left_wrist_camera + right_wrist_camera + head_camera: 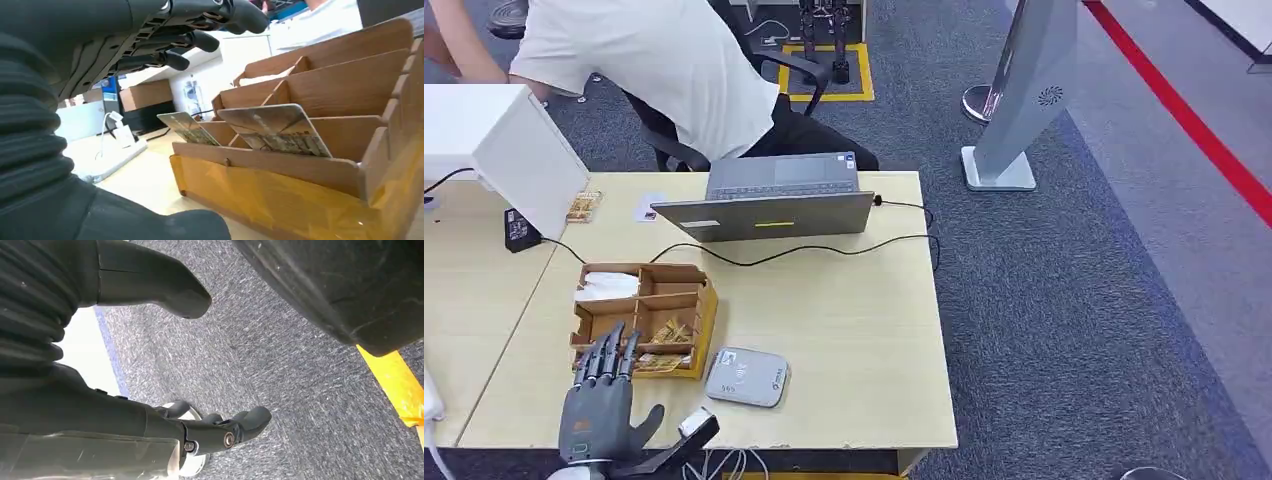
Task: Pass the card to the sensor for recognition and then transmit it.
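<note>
My left hand [602, 395] hovers spread and holding nothing, its dark fingers over the front edge of the slatted wooden organizer [692, 330]. Glossy cards [274, 129] lean in its front compartments. The rounded grey sensor [746, 377] lies just beside it. My right hand [220, 432] hangs loosely curled over speckled carpet, grasping nothing.

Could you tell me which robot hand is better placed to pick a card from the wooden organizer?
The left robot hand: it hovers open at the brown wooden divided organizer, fingers above the patterned cards. The right robot hand hangs over grey carpet.
</note>
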`<state>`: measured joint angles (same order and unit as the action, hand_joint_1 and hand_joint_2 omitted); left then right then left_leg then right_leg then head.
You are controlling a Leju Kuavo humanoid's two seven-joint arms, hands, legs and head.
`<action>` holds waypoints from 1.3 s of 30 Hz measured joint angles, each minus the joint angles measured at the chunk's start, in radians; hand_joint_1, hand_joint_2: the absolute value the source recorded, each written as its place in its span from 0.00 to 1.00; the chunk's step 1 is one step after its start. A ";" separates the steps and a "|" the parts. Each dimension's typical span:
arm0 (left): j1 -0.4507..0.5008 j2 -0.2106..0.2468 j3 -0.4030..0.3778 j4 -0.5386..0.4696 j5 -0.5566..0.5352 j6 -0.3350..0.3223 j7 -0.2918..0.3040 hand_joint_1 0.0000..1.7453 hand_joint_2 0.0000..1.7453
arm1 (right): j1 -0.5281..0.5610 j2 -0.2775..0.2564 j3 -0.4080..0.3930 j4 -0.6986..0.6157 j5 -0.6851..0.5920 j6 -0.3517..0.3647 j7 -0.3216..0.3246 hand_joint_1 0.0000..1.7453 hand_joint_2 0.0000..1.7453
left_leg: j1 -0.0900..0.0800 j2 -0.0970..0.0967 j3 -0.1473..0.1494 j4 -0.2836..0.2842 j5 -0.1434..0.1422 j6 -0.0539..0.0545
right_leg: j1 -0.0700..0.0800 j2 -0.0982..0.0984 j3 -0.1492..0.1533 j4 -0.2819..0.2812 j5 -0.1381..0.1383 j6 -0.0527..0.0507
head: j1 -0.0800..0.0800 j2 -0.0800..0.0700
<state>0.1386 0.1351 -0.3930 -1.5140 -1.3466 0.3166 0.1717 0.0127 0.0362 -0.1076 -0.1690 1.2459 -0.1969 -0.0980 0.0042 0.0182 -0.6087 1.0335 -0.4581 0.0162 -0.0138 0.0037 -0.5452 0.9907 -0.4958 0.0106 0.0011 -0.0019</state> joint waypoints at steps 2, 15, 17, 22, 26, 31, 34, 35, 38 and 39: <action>-0.010 -0.007 0.012 0.018 -0.002 0.010 -0.003 0.00 1.00 | 0.000 0.000 0.000 0.000 0.003 0.000 0.000 0.00 1.00 | 0.000 0.000 0.000 0.000 0.000 0.000 | 0.000 0.000 0.001 0.000 0.000 0.000 | 0.000 0.000; -0.078 -0.061 0.092 0.151 -0.028 0.063 -0.029 0.00 1.00 | -0.001 0.000 0.000 0.000 0.018 0.001 0.000 0.00 1.00 | 0.000 0.000 0.000 0.000 0.000 0.000 | 0.000 0.000 0.001 0.000 0.000 0.000 | 0.000 0.000; -0.088 -0.069 0.099 0.166 -0.039 0.077 -0.044 0.00 1.00 | -0.001 0.000 0.001 0.000 0.024 0.001 0.000 0.00 1.00 | 0.000 0.000 0.000 0.000 0.000 0.000 | 0.000 0.000 0.001 0.000 0.000 0.000 | 0.000 0.000; -0.106 -0.090 0.107 0.183 -0.058 0.103 -0.072 0.00 1.00 | -0.001 0.000 0.001 0.000 0.032 0.001 0.000 0.00 1.00 | 0.000 0.000 0.000 0.000 0.000 0.000 | 0.000 0.000 0.001 0.000 0.000 0.000 | 0.000 0.000; -0.116 -0.103 0.107 0.187 -0.068 0.120 -0.093 0.00 1.00 | -0.001 0.000 0.002 0.000 0.033 0.001 0.000 0.00 1.00 | 0.000 0.000 0.000 0.000 0.000 0.000 | 0.000 0.000 0.001 0.000 0.000 0.000 | 0.000 0.000; -0.123 -0.116 0.107 0.188 -0.073 0.136 -0.110 0.00 1.00 | -0.001 0.000 0.002 0.000 0.034 0.001 0.000 0.00 1.00 | 0.000 0.000 0.000 0.000 0.000 0.000 | 0.000 0.000 0.001 0.000 0.000 0.000 | 0.000 0.000; -0.124 -0.122 0.107 0.188 -0.073 0.136 -0.111 0.00 1.00 | -0.001 0.000 0.002 0.000 0.034 0.001 0.000 0.00 1.00 | 0.000 0.000 0.000 0.000 0.000 0.000 | 0.000 0.000 0.001 0.000 0.000 0.000 | 0.000 0.000; -0.125 -0.124 0.107 0.188 -0.073 0.136 -0.111 0.00 1.00 | -0.001 0.000 0.002 0.000 0.034 0.001 0.000 0.00 1.00 | 0.000 0.000 0.000 0.000 0.000 0.000 | 0.000 0.000 0.001 0.000 0.000 0.000 | 0.000 0.000; -0.125 -0.127 0.107 0.188 -0.073 0.136 -0.111 1.00 1.00 | -0.001 0.000 0.002 0.000 0.034 0.001 0.000 0.00 1.00 | 0.000 0.000 0.000 0.000 0.000 0.000 | 0.000 0.000 0.001 0.000 0.000 0.000 | 0.000 0.000; -0.125 -0.127 0.107 0.188 -0.072 0.136 -0.111 1.00 1.00 | -0.001 0.000 0.002 0.000 0.034 0.001 0.000 0.00 1.00 | 0.000 0.000 0.000 0.000 0.000 0.000 | 0.000 0.000 0.001 0.000 0.000 0.000 | 0.000 0.000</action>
<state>0.0135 0.0076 -0.2861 -1.3256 -1.4191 0.4524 0.0603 0.0112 0.0362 -0.1057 -0.1690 1.2798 -0.1957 -0.0980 0.0042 0.0182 -0.6087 1.0337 -0.4580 0.0162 -0.0138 0.0037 -0.5440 0.9907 -0.4955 0.0106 0.0008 -0.0019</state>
